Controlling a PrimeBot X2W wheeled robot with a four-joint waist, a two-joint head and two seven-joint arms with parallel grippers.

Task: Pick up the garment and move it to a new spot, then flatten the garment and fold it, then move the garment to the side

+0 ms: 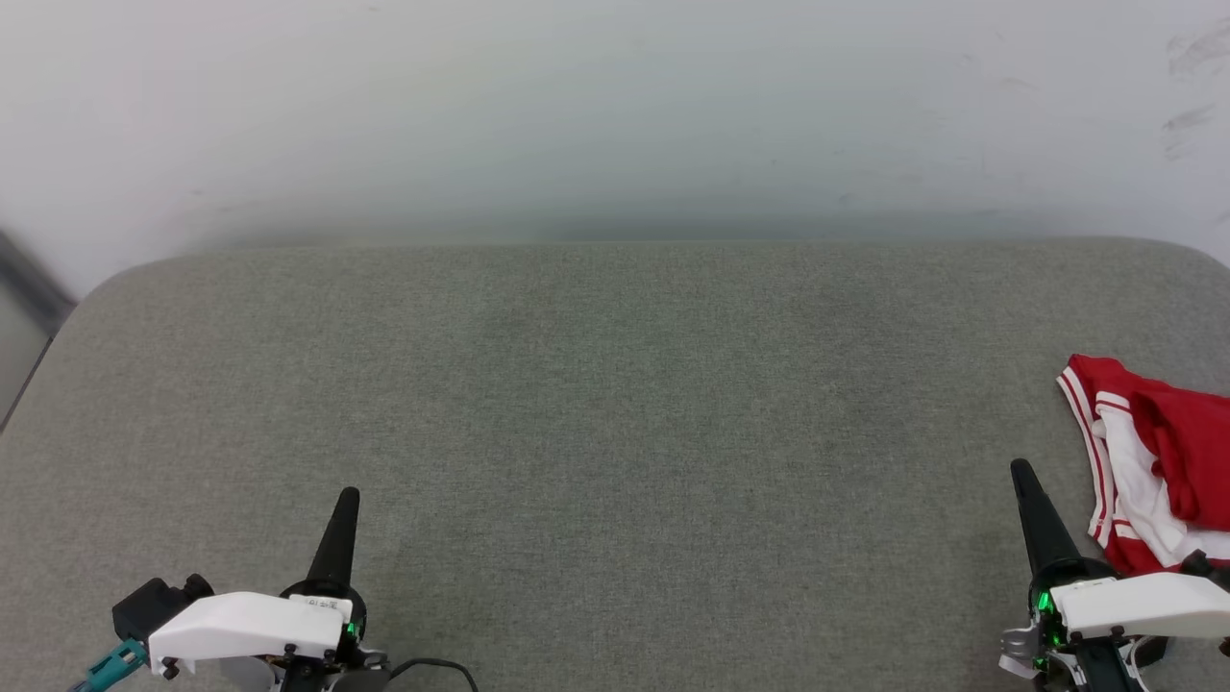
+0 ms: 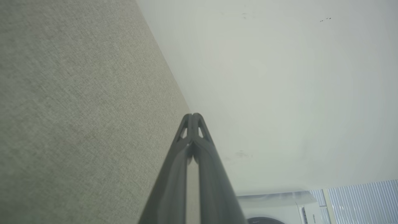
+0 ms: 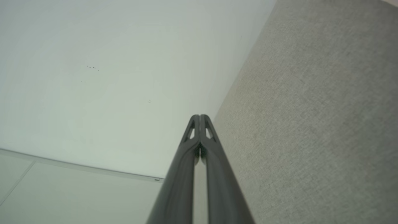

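The garment, red with white sleeves and striped trim, lies crumpled at the far right edge of the grey fabric surface, partly cut off by the head view's edge. My right gripper is shut and empty, its tip just left of the garment, apart from it. At the lower left my left gripper is shut too, holding nothing, far from the garment. In the left wrist view the left gripper shows its tips pressed together. The right gripper looks the same in the right wrist view.
A pale wall rises behind the surface's far edge. The surface's rounded corners show at far left and far right. A white appliance and window blinds appear in the left wrist view's bottom right.
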